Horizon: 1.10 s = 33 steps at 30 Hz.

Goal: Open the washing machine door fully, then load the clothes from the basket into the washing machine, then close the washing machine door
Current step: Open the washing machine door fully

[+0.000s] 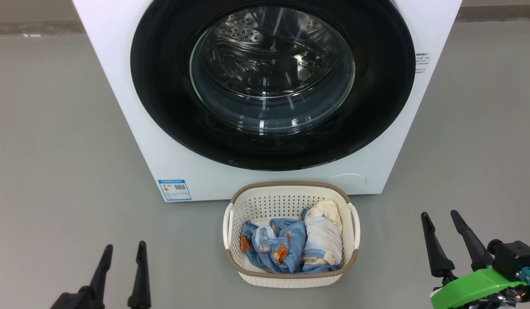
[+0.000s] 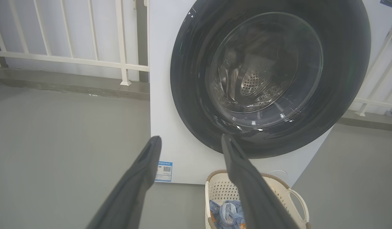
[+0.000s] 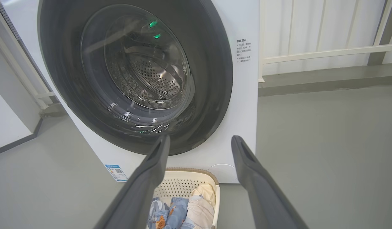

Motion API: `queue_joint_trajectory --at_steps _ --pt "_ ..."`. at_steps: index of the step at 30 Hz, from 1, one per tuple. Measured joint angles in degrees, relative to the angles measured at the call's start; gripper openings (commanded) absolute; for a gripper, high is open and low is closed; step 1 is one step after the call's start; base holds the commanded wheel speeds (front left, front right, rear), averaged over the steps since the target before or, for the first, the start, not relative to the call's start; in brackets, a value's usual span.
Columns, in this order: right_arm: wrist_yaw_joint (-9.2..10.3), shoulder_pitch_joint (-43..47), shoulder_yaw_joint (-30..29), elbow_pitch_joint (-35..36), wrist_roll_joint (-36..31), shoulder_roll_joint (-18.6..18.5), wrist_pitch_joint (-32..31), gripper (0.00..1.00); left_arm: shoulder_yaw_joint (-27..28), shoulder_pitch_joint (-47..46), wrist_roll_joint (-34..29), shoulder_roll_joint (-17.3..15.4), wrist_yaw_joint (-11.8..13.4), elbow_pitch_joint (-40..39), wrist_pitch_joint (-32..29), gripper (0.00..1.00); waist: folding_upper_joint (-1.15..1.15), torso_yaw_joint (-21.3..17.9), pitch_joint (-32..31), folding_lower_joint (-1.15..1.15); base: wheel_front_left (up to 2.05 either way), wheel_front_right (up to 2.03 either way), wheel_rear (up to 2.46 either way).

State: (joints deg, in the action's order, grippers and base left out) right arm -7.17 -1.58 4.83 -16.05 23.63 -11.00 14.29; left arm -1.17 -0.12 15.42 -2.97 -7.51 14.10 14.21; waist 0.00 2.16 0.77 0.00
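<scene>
White washing machine [image 1: 132, 128] stands on open grey floor [image 1: 54, 150], with its top cut off. The glossy black-ringed washing machine door [image 1: 162, 107] is shut. A perforated cream basket [image 1: 290, 274] sits just before it, holding crumpled clothes [image 1: 286, 244]. Left claw [image 1: 124, 245] and right claw [image 1: 439, 213] flank the basket, spread wide and empty.

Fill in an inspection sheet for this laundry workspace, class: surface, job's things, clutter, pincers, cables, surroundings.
Surface: smooth grey floor.
Job's things: washing machine door shut on the washing machine; clothes heaped in the basket, which stands on the floor before it.
Clutter: nothing seen.
Pincers: left pincer and right pincer open, empty, either side of the basket.
Cables: nothing seen.
Surroundings: white railing behind the machine.
</scene>
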Motion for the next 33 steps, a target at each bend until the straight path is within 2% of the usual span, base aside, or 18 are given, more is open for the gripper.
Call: queue_joint_trajectory --at_steps 8,24,33 --pt "0.0 0.0 -0.4 0.0 0.0 0.2 0.0 1.0 1.7 -0.6 -1.0 0.1 0.0 0.5 0.0 1.0 0.0 -0.3 0.6 0.0 0.71 0.71 -1.43" --pt "0.0 0.0 -1.3 -0.3 -0.1 0.2 0.0 1.0 2.1 -1.1 -1.4 0.4 0.0 0.4 0.0 1.0 0.0 -0.8 0.8 0.0 1.21 1.21 -2.43" --pt "0.0 0.0 -1.4 -0.4 -0.1 0.2 0.0 1.0 1.5 -1.1 0.6 0.6 0.0 0.2 0.0 1.0 0.0 -1.0 0.4 0.0 0.97 0.97 -1.93"
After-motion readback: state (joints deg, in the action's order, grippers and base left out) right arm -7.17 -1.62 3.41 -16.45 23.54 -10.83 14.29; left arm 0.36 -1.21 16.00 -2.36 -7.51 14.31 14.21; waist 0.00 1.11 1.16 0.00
